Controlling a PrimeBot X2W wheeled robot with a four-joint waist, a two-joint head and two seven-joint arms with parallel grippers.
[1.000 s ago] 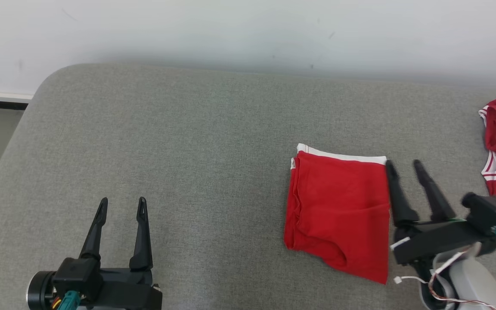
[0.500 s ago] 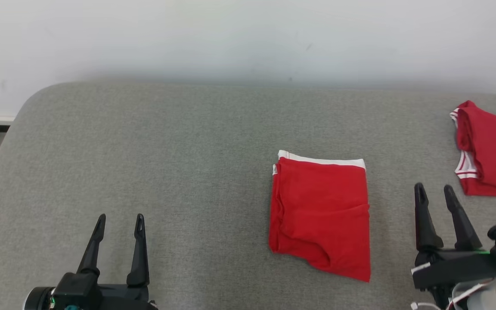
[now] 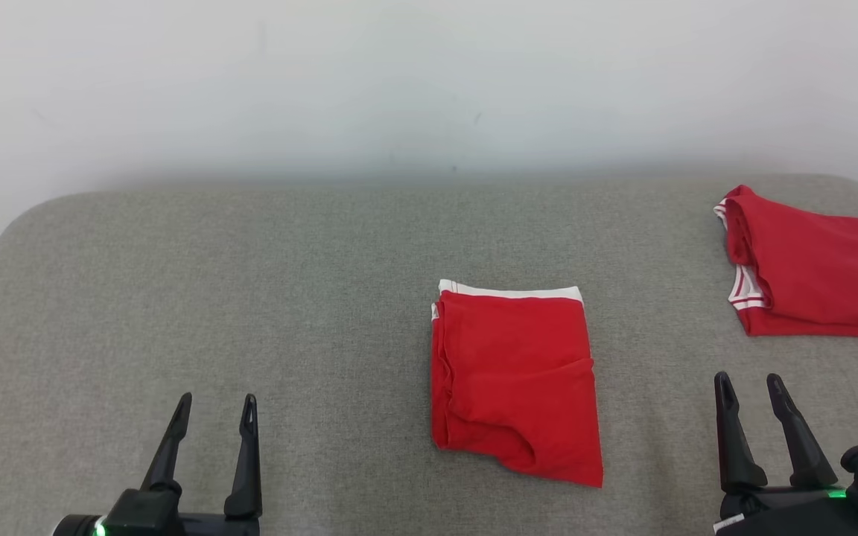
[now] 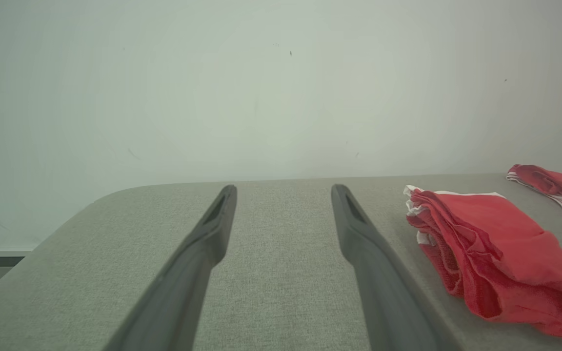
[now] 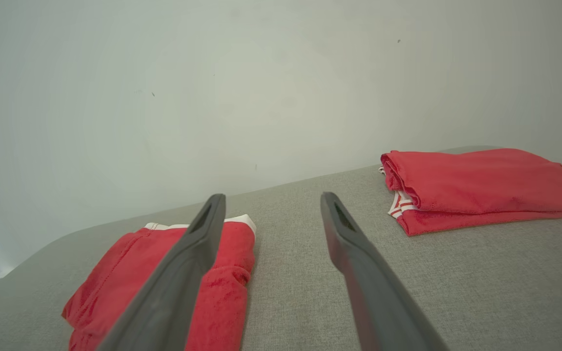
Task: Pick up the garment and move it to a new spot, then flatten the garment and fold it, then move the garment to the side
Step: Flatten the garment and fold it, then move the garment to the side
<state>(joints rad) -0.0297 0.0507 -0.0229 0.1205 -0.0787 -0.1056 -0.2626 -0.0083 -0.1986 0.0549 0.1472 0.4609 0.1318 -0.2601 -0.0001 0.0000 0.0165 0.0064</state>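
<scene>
The garment (image 3: 515, 380) is a pair of red shorts with a white waistband, folded into a rectangle on the grey padded table (image 3: 250, 283), a little right of centre. My right gripper (image 3: 747, 378) stands open at the lower right, well apart from the garment's right edge, with nothing between its fingers. At the lower left my left gripper (image 3: 217, 400) is open and empty too. The left wrist view has the left gripper (image 4: 284, 190) with the garment (image 4: 495, 258) to its right. In the right wrist view, the garment (image 5: 125, 273) lies left of the right gripper (image 5: 272, 197).
A second folded red garment (image 3: 816, 268) with white stripes lies at the table's far right corner, also visible as the second garment (image 5: 481, 185) in the right wrist view. A pale wall (image 3: 429, 89) backs the table. The table's rounded left corner (image 3: 19, 223) drops to the floor.
The head camera has moved, shifting the whole picture left and down. My right gripper has drawn away from the garment's right edge, back and to the right. The left gripper has hardly moved.
</scene>
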